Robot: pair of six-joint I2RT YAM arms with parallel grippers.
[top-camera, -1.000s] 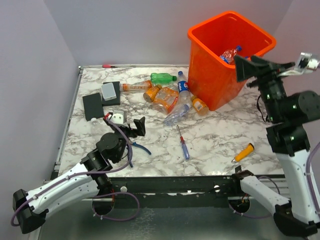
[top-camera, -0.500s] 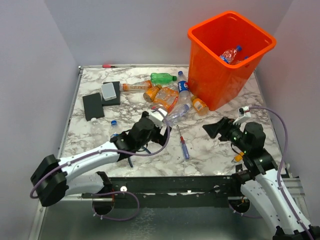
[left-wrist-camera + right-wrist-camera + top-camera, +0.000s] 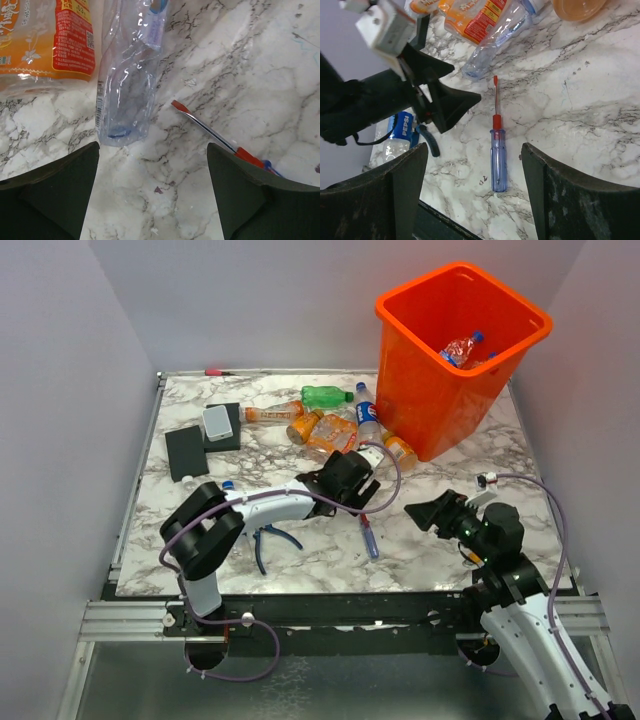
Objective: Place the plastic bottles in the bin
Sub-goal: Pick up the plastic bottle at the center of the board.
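The orange bin (image 3: pixel 400 315) stands at the back right with a bottle (image 3: pixel 462 346) inside. Several bottles lie in a pile left of it: a green one (image 3: pixel 327 396), orange ones (image 3: pixel 322 435) and a clear blue-capped one (image 3: pixel 365 412). My left gripper (image 3: pixel 362 485) is open and empty, just short of the base of a crushed clear bottle (image 3: pixel 127 85), which lies beside an orange-labelled bottle (image 3: pixel 45 40). My right gripper (image 3: pixel 425 512) is open and empty, over the table to the right of the screwdriver (image 3: pixel 498 150). A small Pepsi bottle (image 3: pixel 397 137) lies at the left.
Blue-handled pliers (image 3: pixel 265 540) and the blue-and-red screwdriver (image 3: pixel 368 535) lie at the front middle. Two black blocks (image 3: pixel 190 452) sit at the left and a red pen (image 3: pixel 218 372) at the back edge. My two grippers are close together, facing each other.
My left arm has stretched right, from the pliers to the clear bottle's base. My right arm came down from the bin's rim to the front right and has since edged a little toward the front.
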